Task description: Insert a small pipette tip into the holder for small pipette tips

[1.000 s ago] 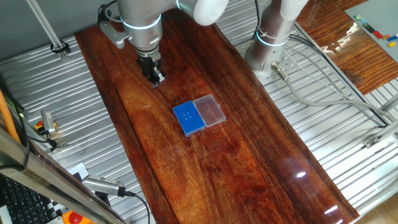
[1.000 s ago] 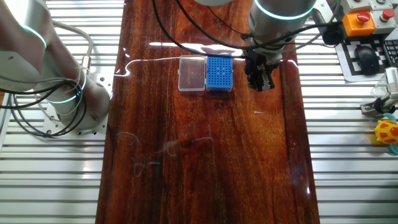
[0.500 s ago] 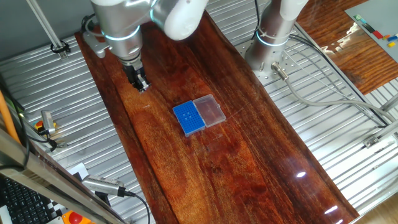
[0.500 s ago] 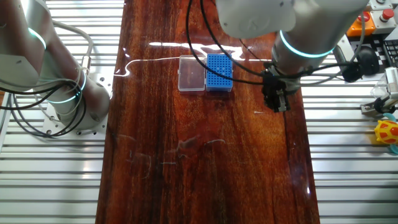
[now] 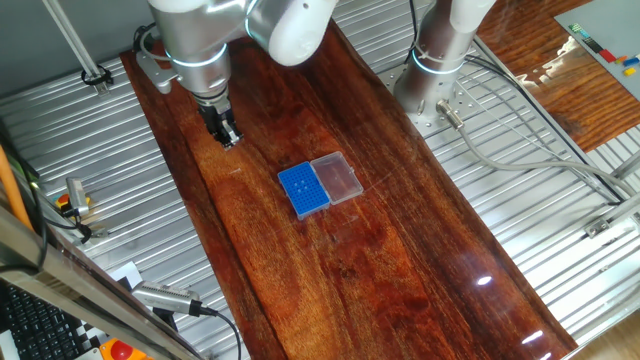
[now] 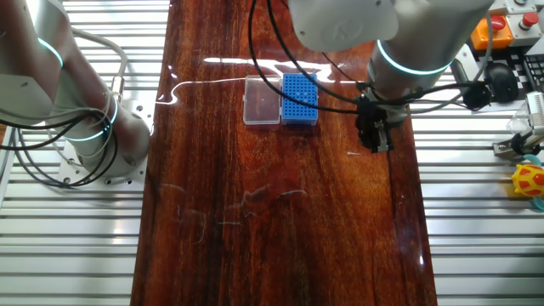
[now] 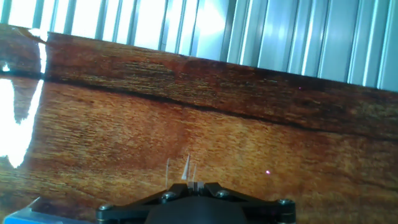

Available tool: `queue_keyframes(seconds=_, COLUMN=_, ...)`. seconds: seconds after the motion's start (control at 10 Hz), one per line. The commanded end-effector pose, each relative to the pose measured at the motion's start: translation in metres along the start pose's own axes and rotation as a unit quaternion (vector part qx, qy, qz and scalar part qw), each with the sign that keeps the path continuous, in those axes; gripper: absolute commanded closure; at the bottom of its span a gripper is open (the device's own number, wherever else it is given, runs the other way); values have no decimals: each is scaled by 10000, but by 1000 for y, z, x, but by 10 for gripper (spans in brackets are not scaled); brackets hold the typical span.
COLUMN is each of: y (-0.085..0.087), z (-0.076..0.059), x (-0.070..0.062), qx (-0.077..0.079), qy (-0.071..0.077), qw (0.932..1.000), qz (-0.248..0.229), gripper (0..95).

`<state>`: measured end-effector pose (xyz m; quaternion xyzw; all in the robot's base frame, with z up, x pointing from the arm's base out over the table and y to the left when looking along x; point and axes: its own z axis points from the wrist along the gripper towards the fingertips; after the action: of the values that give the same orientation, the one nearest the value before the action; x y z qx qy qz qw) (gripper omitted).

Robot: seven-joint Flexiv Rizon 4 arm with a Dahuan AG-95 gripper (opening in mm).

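gripper (image 6: 375, 146) jaw state unclear

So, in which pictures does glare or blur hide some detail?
Hand view: a white glare streak washes out the wooden table at left, and the gripper's base is dark and soft. The other fixed view: a bright reflection runs beside the clear lid. One fixed view: small glints only, blue holder sharp.

wooden table (image 5: 400, 250) | keyboard (image 6: 501, 81) | yellow toy (image 6: 529, 181)
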<state>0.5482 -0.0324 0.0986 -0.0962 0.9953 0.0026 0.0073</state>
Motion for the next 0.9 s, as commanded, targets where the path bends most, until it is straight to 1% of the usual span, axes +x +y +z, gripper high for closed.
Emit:
queue_keyframes(seconds=0.1, y=-1, z=-1, x=3, qx=37, qy=-187, qw=9979, qz=627, gripper=950)
queue_keyframes(seconds=0.2, y=-1, z=-1, x=3, qx=31, qy=-186, qw=9962, qz=847, gripper=950)
queue_keyframes(seconds=0.3, y=-1, z=-1, x=3, qx=28, qy=-159, qw=9955, qz=936, gripper=950)
queue_keyframes(seconds=0.5, y=-1, z=-1, x=3, qx=26, qy=-185, qw=9942, qz=1058, gripper=950)
queue_keyframes(seconds=0.6, y=-1, z=-1, x=3, qx=27, qy=-198, qw=9922, qz=1228, gripper=950)
queue_keyframes(seconds=0.9, y=-1, z=-1, x=3, qx=17, qy=-186, qw=9894, qz=1440, gripper=950)
